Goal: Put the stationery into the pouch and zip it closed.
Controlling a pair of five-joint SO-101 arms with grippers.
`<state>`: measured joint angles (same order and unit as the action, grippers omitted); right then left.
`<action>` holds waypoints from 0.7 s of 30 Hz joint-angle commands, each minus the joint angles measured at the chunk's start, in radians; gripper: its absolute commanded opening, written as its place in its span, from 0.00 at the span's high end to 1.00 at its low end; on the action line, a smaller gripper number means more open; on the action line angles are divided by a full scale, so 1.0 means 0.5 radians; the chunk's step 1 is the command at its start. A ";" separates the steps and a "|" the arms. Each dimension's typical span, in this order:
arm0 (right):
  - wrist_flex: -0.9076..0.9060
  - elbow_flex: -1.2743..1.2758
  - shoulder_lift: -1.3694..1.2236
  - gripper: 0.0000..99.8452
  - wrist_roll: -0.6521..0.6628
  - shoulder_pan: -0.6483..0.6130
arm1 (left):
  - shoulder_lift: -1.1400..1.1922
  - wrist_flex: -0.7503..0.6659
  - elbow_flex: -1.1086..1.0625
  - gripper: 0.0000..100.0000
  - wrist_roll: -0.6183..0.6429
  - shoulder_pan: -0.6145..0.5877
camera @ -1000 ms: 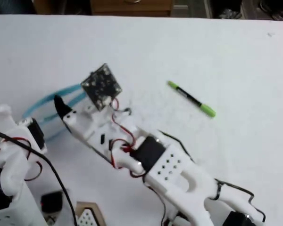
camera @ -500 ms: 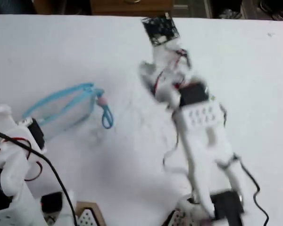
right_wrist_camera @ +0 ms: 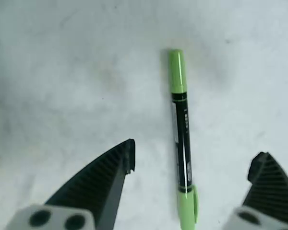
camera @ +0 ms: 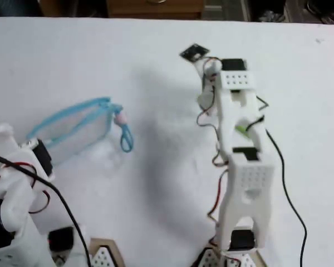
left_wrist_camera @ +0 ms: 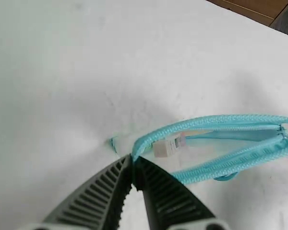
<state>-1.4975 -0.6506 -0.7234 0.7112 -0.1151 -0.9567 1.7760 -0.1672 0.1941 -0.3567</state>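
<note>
The left gripper [left_wrist_camera: 132,163] is clenched on the pouch [left_wrist_camera: 216,123]. Its two ribbed fingers [left_wrist_camera: 105,191] meet at the tips and pinch the blue zip band at one end corner. From that corner the two sides of the zip run away from the gripper with a gap between them, so the pouch is unzipped here. A small pale tag lies inside the clear wall, just past the fingertips.

In the high view the left arm [camera: 11,189] sits low at the near left edge of the table [camera: 156,183], folded close to its base. The pouch [camera: 72,133] lies flat just beyond it and slants away to the right. Its blue loop [camera: 126,139] lies at the far right end.

The right arm [camera: 247,178] stands well apart, right of centre. It stretches from its base at the near edge straight out over the table, with its wrist bent down. A green sliver of the pen [camera: 242,129] shows beneath its middle.

The right gripper [right_wrist_camera: 194,158] is spread wide and holds nothing. Its fingers [right_wrist_camera: 105,177] stand on either side of the pen [right_wrist_camera: 182,139]. The pen lies flat on the table between them, nearer the middle than either tip, with its length running away from the wrist. Whether the fingertips touch the table I cannot tell.
</note>
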 commanded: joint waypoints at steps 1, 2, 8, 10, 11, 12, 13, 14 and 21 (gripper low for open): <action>-0.149 -0.568 -0.299 0.64 0.018 -0.063 | 0.020 -0.028 0.000 0.98 -0.009 -0.005; -0.180 -0.694 -0.400 0.64 0.018 -0.066 | 0.020 -0.028 0.000 0.98 -0.009 -0.005; -0.382 -1.280 -0.947 0.64 0.018 -0.032 | 0.020 -0.031 0.000 0.98 -0.009 -0.005; -0.462 -1.424 -1.066 0.65 0.021 -0.020 | 0.020 -0.037 0.000 0.98 -0.009 -0.005; -0.502 -1.494 -1.094 0.68 0.021 -0.020 | 0.020 -0.040 0.000 0.98 -0.009 -0.005; -0.532 -1.544 -1.119 0.71 0.028 -0.020 | 0.020 -0.040 0.000 0.98 -0.009 -0.005; -0.539 -1.574 -1.134 0.76 0.031 -0.020 | 0.020 -0.040 0.000 0.98 -0.009 -0.005; -0.539 -1.574 -1.131 0.81 0.031 -0.020 | 0.020 -0.040 0.000 0.98 -0.009 -0.005; -0.545 -1.722 -1.128 0.98 0.021 -0.057 | 0.020 -0.037 0.000 0.98 -0.009 -0.011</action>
<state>-1.7461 -1.4684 -1.2896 0.7188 -0.1243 -0.9567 1.7760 -0.1672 0.1941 -0.3567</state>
